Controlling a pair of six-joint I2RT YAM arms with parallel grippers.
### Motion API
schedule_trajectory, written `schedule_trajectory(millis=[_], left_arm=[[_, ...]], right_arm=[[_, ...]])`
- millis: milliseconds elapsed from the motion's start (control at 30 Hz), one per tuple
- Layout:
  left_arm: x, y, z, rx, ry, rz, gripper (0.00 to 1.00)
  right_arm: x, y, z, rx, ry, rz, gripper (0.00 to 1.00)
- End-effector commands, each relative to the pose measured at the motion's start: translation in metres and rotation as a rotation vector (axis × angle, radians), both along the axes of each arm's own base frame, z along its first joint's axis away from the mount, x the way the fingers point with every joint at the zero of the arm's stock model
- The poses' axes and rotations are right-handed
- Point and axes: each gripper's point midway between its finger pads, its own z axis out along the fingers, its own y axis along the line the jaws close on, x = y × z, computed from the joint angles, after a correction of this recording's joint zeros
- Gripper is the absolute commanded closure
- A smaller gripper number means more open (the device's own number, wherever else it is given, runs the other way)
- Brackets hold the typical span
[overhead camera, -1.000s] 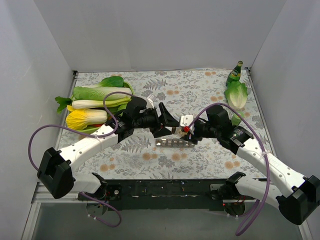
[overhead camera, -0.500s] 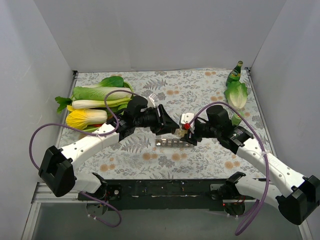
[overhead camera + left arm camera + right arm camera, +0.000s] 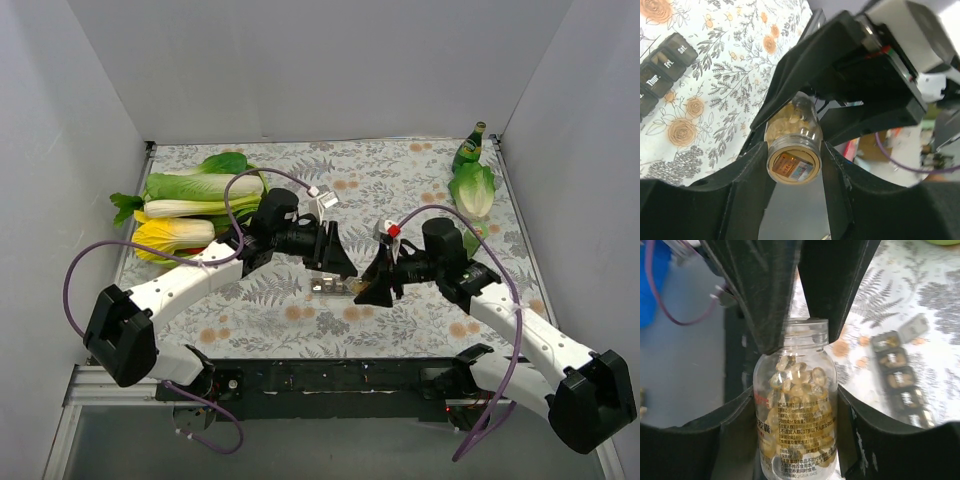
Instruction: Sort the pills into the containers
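A clear pill bottle (image 3: 796, 405), full of yellowish capsules, hangs between my two grippers well above the containers (image 3: 335, 287), a strip of grey compartments on the flowered cloth. My right gripper (image 3: 795, 407) is shut on the bottle's body. My left gripper (image 3: 793, 167) is shut on its cap end (image 3: 793, 162). In the top view the left gripper (image 3: 338, 262) and right gripper (image 3: 375, 288) meet over the strip and the bottle shows between them. The strip shows in the left wrist view (image 3: 665, 65) with day labels. In the right wrist view (image 3: 902, 380) some lids are open with capsules inside.
Green leafy cabbages (image 3: 195, 190) and a yellow one (image 3: 175, 238) lie at the left of the table. A small green bottle (image 3: 468, 148) and a lettuce (image 3: 473, 188) stand at the back right. Grey walls close in three sides.
Both grippers, joined on the bottle, have moved nearer and lower over the strip. The right wrist has turned and dropped; the left arm's cable has swung up.
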Motion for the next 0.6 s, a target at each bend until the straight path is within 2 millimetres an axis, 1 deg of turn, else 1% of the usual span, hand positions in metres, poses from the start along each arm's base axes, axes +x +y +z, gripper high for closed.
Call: schedule_trajectory(millis=[0,33,67,100,133,167,233,267,300,333,367,400,433,467,500,533,567], left_arm=[[-0.049,0.007,0.043,-0.163,-0.339,-0.400,0.71],[-0.056,0.010,0.048,-0.187,-0.354,-0.442,0.64],[-0.057,0.011,0.047,-0.186,-0.366,-0.450,0.59],[-0.057,0.012,0.047,-0.194,-0.391,-0.467,0.55],[-0.058,0.012,0.049,-0.201,-0.396,-0.476,0.51],[-0.055,0.011,0.050,-0.194,-0.408,-0.461,0.43],[-0.050,0.008,0.054,-0.189,-0.404,-0.419,0.36],[-0.035,0.007,0.056,-0.174,-0.431,-0.348,0.25],[-0.028,0.008,0.058,-0.173,-0.424,-0.308,0.21],[-0.022,0.009,0.061,-0.175,-0.381,-0.258,0.07],[-0.008,0.017,0.069,-0.196,-0.398,-0.184,0.02],[0.000,0.022,0.072,-0.201,-0.382,-0.134,0.02],[0.004,0.027,0.078,-0.223,-0.375,-0.101,0.02],[0.011,0.037,0.085,-0.251,-0.339,-0.037,0.02],[0.019,0.043,0.088,-0.250,-0.321,0.020,0.02],[0.023,0.047,0.088,-0.248,-0.282,0.056,0.02],[0.026,0.052,0.084,-0.232,-0.212,0.093,0.02]], right_arm=[[-0.016,0.010,0.025,0.186,0.196,0.059,0.99],[-0.025,0.008,0.018,0.186,0.327,0.052,0.99],[-0.025,0.006,0.015,0.196,0.362,0.040,0.99],[-0.024,0.007,0.023,0.236,0.340,0.049,0.99],[-0.030,0.005,0.019,0.235,0.413,0.046,0.99],[-0.029,0.004,0.021,0.246,0.417,0.042,0.99],[-0.029,0.003,0.023,0.254,0.409,0.047,0.99],[-0.029,0.003,0.024,0.257,0.396,0.048,0.99],[-0.029,0.003,0.025,0.260,0.381,0.049,0.99],[-0.029,0.002,0.023,0.250,0.385,0.044,0.99],[-0.027,0.002,0.026,0.251,0.361,0.046,0.99],[-0.026,0.002,0.025,0.246,0.317,0.053,0.99],[-0.027,0.001,0.023,0.232,0.318,0.054,0.99],[-0.025,0.002,0.030,0.231,0.285,0.055,0.99],[-0.020,0.001,0.030,0.225,0.188,0.067,0.99],[-0.020,-0.001,0.025,0.190,0.198,0.054,0.99],[-0.017,-0.001,0.025,0.176,0.145,0.053,0.99]])
